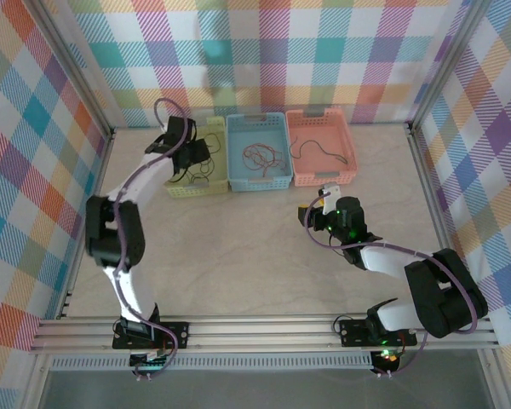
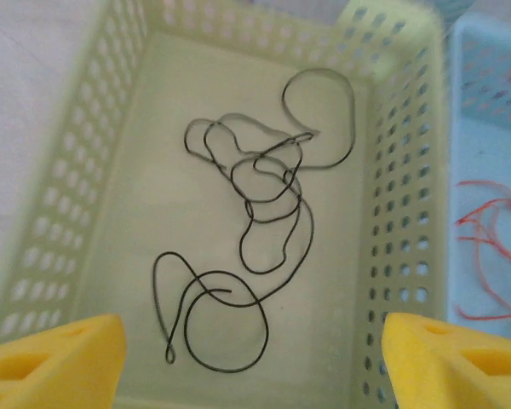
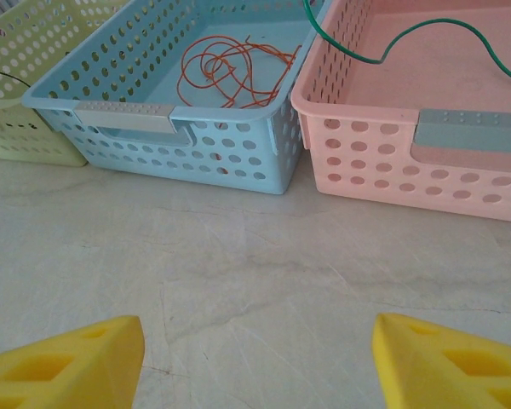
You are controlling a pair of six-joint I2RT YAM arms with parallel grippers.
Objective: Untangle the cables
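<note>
i count three perforated plastic baskets standing side by side and three thin wires, one to each basket. my left gripper (image 2: pixel 255 366) hangs over the pale yellow-green basket (image 2: pixel 400 213), its two yellow foam fingers (image 2: pixel 60 362) spread wide with nothing pinched between them. the thin black cable (image 2: pixel 268 183) lies loose on that basket's floor, its curls starting in the gap between the two fingers and running on ahead of them; i see no part of it touching either finger. past the finger on the right side of the left wrist view, over the basket wall, sits the red-orange cable (image 2: pixel 494 256) in the light blue basket (image 2: pixel 485 102). my right gripper (image 3: pixel 255 362) is low over the bare beige tabletop (image 3: pixel 255 256), its two yellow fingers (image 3: pixel 68 362) also held apart and gripping nothing. ahead of them, well apart from the tips, the blue basket stands beyond the left-hand finger with the looped red-orange cable inside, and the pink basket (image 3: pixel 392 162) stands beyond the right-hand finger with the wavy green cable (image 3: pixel 426 23) inside. these two baskets are just beside each other, walls nearly touching.
</note>
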